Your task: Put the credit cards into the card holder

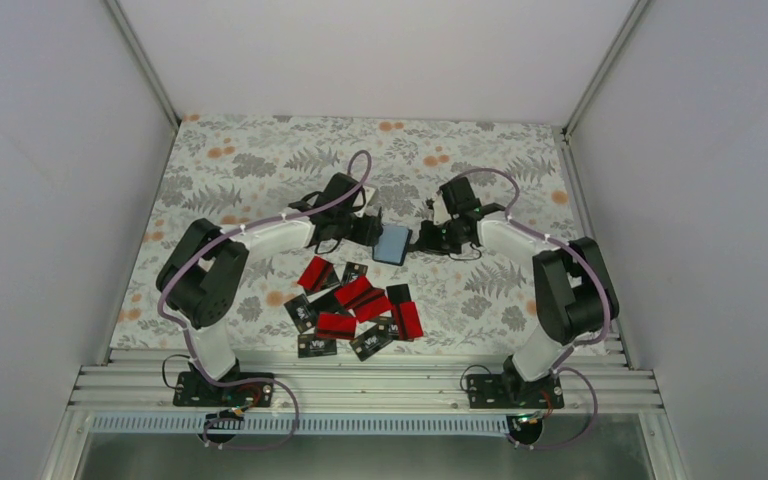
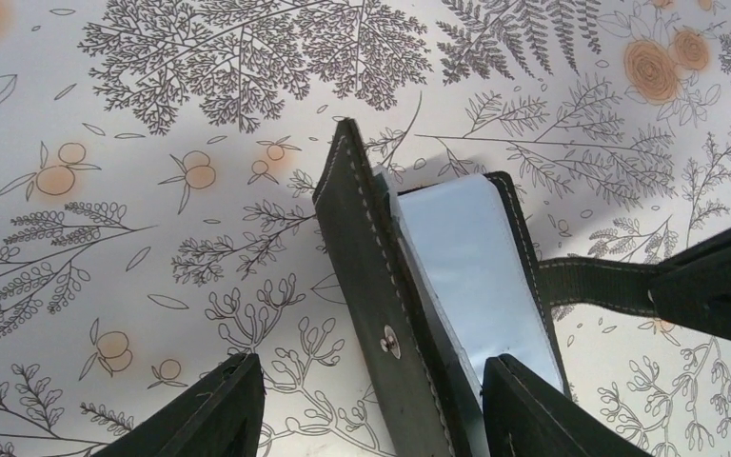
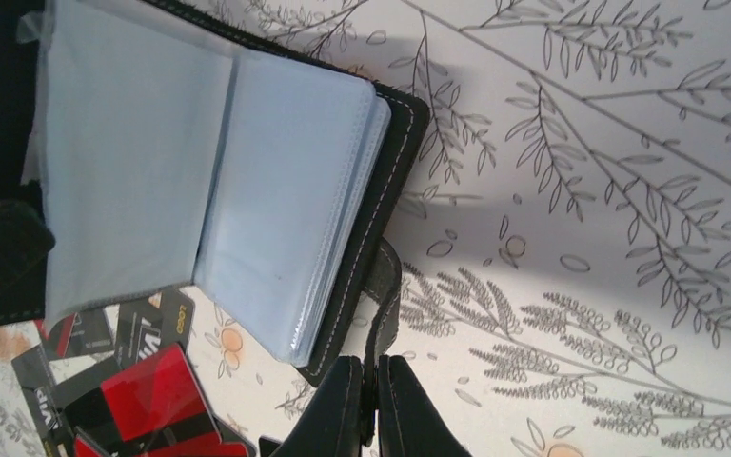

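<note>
The card holder [image 1: 392,243] lies open between the two grippers, its light blue sleeves [image 3: 276,190] facing up. My right gripper [image 3: 371,381] is shut on the holder's black strap [image 3: 384,286], which also shows in the left wrist view as the strap [image 2: 590,283]. My left gripper [image 2: 371,390] is open and straddles the raised black cover [image 2: 371,276]; its left finger [image 2: 214,409] stands clear of the cover, and its right finger [image 2: 533,409] is over the sleeves. The credit cards [image 1: 355,305], red and black, lie in a loose heap nearer the arm bases.
A floral cloth [image 1: 260,170] covers the table. White walls close in the back and both sides. A metal rail [image 1: 360,385] with the arm bases runs along the near edge. Some cards [image 3: 143,400] lie just below the holder in the right wrist view.
</note>
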Motion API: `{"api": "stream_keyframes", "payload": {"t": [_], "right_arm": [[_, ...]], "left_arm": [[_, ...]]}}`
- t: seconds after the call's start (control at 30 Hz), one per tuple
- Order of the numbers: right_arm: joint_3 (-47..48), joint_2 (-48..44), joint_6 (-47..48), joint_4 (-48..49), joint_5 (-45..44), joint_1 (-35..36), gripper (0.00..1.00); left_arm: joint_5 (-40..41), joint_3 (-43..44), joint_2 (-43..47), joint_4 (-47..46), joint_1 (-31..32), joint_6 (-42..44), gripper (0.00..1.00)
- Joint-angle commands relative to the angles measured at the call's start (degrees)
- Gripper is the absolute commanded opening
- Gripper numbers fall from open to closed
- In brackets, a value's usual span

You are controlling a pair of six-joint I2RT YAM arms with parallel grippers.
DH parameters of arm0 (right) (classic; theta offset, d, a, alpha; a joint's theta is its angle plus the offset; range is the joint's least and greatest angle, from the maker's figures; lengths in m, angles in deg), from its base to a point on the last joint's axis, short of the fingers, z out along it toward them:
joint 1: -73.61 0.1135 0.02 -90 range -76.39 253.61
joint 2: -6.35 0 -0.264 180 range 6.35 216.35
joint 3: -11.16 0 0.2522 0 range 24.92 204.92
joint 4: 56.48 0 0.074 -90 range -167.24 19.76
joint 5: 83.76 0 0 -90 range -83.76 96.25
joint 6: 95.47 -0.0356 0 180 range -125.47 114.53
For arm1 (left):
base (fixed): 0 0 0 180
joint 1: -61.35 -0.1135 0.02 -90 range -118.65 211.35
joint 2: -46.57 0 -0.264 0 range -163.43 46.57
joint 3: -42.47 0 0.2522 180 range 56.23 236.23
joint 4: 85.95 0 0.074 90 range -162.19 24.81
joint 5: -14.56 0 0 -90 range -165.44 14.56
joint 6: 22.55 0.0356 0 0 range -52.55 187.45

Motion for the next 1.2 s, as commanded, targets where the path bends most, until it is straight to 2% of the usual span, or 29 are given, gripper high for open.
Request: {"api": "stream_keyframes", "payload": {"t": [0.0,0.23,0.5,0.87,0.93,1.07,1.17], "right_arm": [[2.5,2.5,0.9,0.2,-2.4,-0.6,0.04],[3.6,4.8,1.3,0.2,-3.5,-1.3,0.04],[6.8,8.2,1.7,0.6,-4.2,-1.9,0.04],[11.8,13.5,1.3,0.4,-5.1,-2.6,0.04],[12.9,14.4,0.5,0.5,-5.8,-3.0,0.04],[15.2,15.3,0.1,-0.7,-6.0,-3.5,0.05],[14.6,13.9,0.2,-1.4,-7.0,-3.6,0.09]], "left_arm": [[-0.6,-0.1,1.6,-0.5,-0.6,-0.3,0.57],[-0.8,-0.5,1.7,-0.5,-1.4,0.0,0.56],[-0.2,-5.3,3.0,-1.6,-3.6,-0.9,0.49],[0.7,-11.5,1.9,-7.6,-5.8,-1.7,0.46],[0.6,-11.4,1.2,-9.9,-6.0,-1.5,0.46],[1.0,-8.4,-0.7,-8.9,-6.3,-0.5,0.45],[2.0,-8.0,0.5,-7.7,-6.3,0.1,0.46]]}}
